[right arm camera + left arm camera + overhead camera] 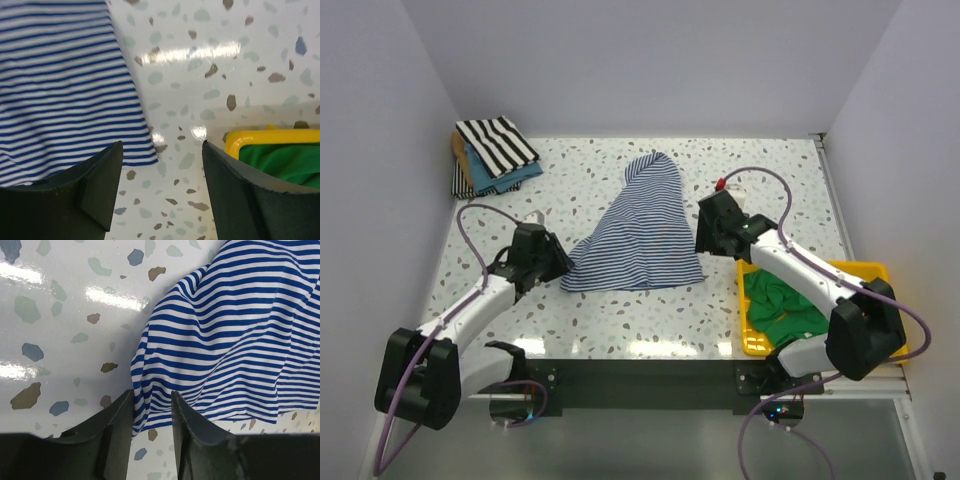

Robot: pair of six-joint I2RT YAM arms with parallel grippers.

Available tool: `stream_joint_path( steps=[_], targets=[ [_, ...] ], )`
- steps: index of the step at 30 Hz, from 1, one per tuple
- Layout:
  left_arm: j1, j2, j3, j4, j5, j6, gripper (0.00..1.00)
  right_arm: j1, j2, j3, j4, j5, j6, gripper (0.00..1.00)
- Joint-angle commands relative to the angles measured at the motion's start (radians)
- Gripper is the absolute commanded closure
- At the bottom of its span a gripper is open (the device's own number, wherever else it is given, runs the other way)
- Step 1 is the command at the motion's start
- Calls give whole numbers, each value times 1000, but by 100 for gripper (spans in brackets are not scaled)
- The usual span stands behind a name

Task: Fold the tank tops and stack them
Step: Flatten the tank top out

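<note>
A: Far left first. What's in the back corner?

B: A folded pile. The bold black-and-white striped tank top (495,143) is on top, with a teal one (512,178) under it and a tan edge (456,150) poking out at the left. It's soft cloth, squared off and flat.

A: Left gripper?

B: The left gripper (558,265) (152,412) is low at the near-left corner of the blue-and-white striped tank top (638,232) (235,340). Its dark, smooth fingers (122,420) stand a narrow gap apart. The cloth corner shows in that gap but doesn't look pinched.

A: How does the striped top lie?

B: It's at mid-table on the glossy speckled table (770,180). It's thin knit with fine stripes, spread in a rough cone, narrow at the far end and wide at the near hem. There are a few shallow ripples and the left edge is wavy.

A: Right gripper?

B: The right gripper (708,238) (162,170) is just beside the top's right edge. Its jaws are spread wide with nothing between them, only bare speckled surface below.

A: And further right?

B: There's a yellow tray (865,270) (270,136) of hard plastic with a rounded rim, near the right arm. The bright green tank top (782,308) (285,162) sits crumpled inside it, bunched and unfolded.
</note>
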Motion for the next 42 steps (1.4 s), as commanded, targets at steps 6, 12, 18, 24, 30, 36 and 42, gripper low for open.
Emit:
stream_joint_path(
  steps=[6,12,18,24,30,36,42],
  targets=[
    [-166,-67,65,-177,-262,-14,65,3,37,-116,83,-78,64,35],
    [-342,-53,74,-326,-476,-126,69,3,40,-135,109,-102,58,36],
    [-431,-18,136,-401,-594,-172,64,3,61,-136,134,-120,52,36],
    [-533,32,177,-424,-609,-180,64,3,57,-143,134,-117,46,36],
    [-576,112,176,-429,-625,-206,64,3,50,-159,140,-119,47,36],
    [-579,160,191,-441,-668,-221,61,3,46,-169,145,-125,47,36],
    [-580,171,174,-391,-651,-204,61,3,40,-178,146,-127,47,36]
  ],
)
